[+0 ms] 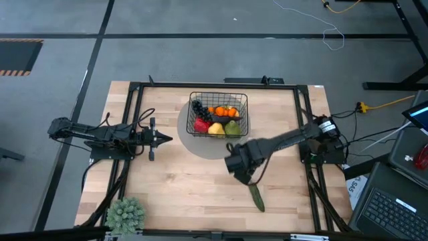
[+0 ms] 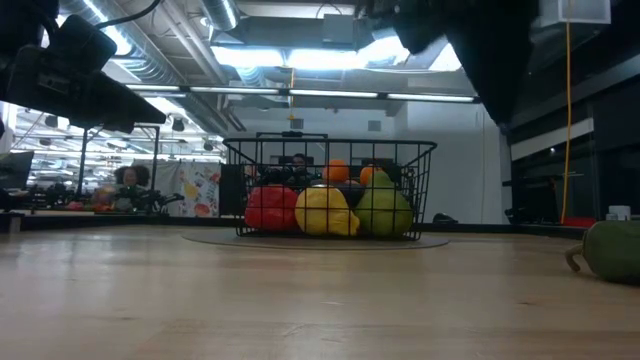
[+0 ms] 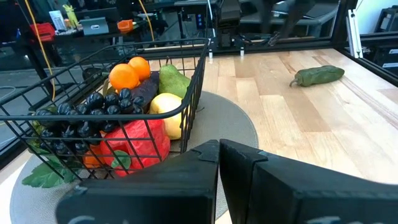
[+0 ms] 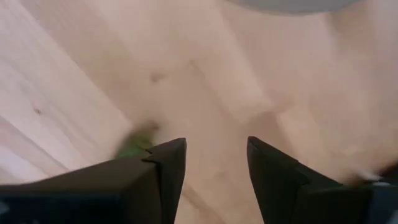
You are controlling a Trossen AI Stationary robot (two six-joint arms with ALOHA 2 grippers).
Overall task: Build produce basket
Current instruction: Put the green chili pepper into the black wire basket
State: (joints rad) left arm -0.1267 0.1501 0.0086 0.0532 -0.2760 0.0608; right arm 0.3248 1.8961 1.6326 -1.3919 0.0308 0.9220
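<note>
The black wire basket stands on a grey round mat and holds grapes, oranges, a red pepper, a lemon and a green fruit. A green cucumber lies flat on the wood toward the near edge; it also shows in the left wrist view and the low view. My right gripper hovers open above the table, between the basket and the cucumber, whose green end peeks beside one finger. My left gripper waits shut, left of the basket.
A bushy grey-green plant sits at the near left corner. The grey mat spreads under the basket. Black frame rails border the tabletop. Bare wood lies between the mat and the near edge.
</note>
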